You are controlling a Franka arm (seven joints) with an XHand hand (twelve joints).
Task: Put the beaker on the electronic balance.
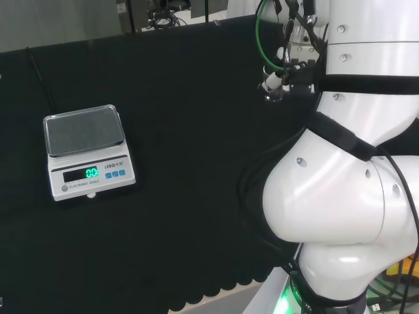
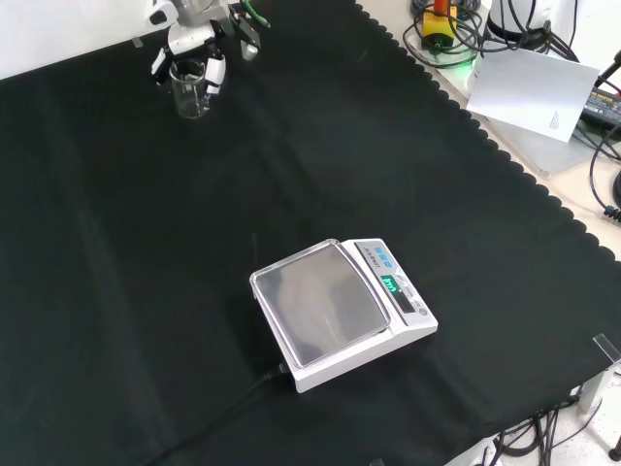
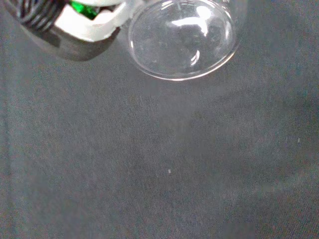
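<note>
A clear glass beaker (image 2: 191, 93) stands upright at the far top left of the front view, with the hand (image 2: 189, 44) closed around it. White fingertips (image 2: 213, 74) curl against both of its sides. The wrist view shows the beaker's round clear bottom (image 3: 182, 39) close up, with a finger (image 3: 79, 27) beside it; whether it rests on the cloth I cannot tell. In the head view the hand (image 1: 280, 73) sits at the upper right by the arm's links. The white electronic balance (image 2: 342, 313) (image 1: 86, 154), with a bare steel pan (image 1: 84, 129) and a lit green display, stands far from the hand.
A black cable (image 2: 218, 413) runs from the balance across the cloth toward the front view's lower left. The cloth's scalloped edge (image 2: 505, 155) runs down the right, with white paper (image 2: 534, 92) and loose wires beyond it.
</note>
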